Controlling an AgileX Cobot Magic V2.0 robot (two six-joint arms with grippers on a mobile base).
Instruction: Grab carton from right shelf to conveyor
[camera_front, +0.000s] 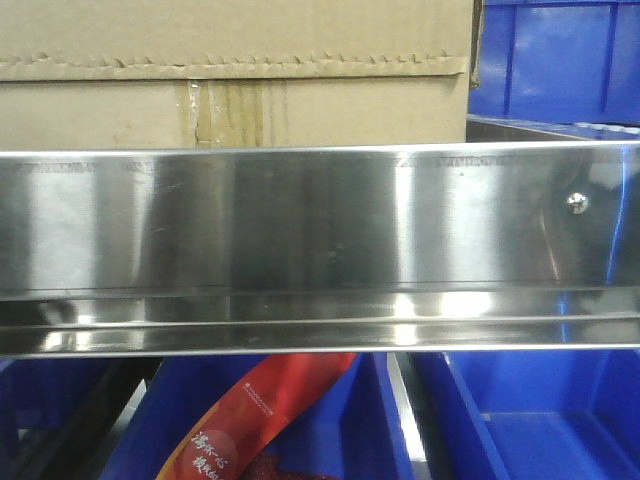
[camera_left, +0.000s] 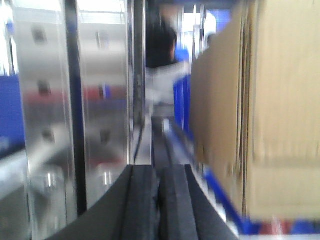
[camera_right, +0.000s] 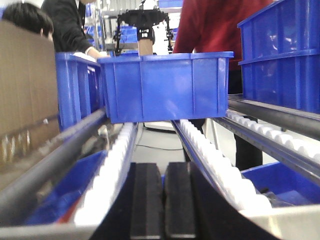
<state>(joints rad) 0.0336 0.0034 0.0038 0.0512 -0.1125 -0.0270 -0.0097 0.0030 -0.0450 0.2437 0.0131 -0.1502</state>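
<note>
- The carton (camera_front: 230, 70), plain brown corrugated board with a jagged perforated flap edge and a glossy tape stain down its front, sits on the right shelf (camera_front: 320, 220) at 11 o'clock in the front view. Its base is hidden behind the rail, and its top and left side are cut off.
- The shelf's wide front rail is mirror-bright stainless steel, streaked with reflections, with one small domed screw (camera_front: 577, 202) at 3 o'clock.
- A ribbed blue bin (camera_front: 560, 60) stands just beside the carton at 1 o'clock. The lower bins (camera_front: 520, 420) show under the rail, one holding a glossy red packet (camera_front: 262, 420) with print too small to read.
- The left pincer (camera_left: 159, 200) sits at 6 o'clock in a heavily blurred wrist view, its black pads pressed together on nothing. The carton's flat wall fills 3 o'clock.
- The right pincer (camera_right: 162, 200) is likewise closed and empty at 6 o'clock, between white toothed roller tracks (camera_right: 215, 160).
- A ribbed bin (camera_right: 165, 85) straddles the tracks at 12 o'clock, the carton's edge shows at 9 o'clock, and a figure in red (camera_right: 215, 25) behind is cut off at the head.
</note>
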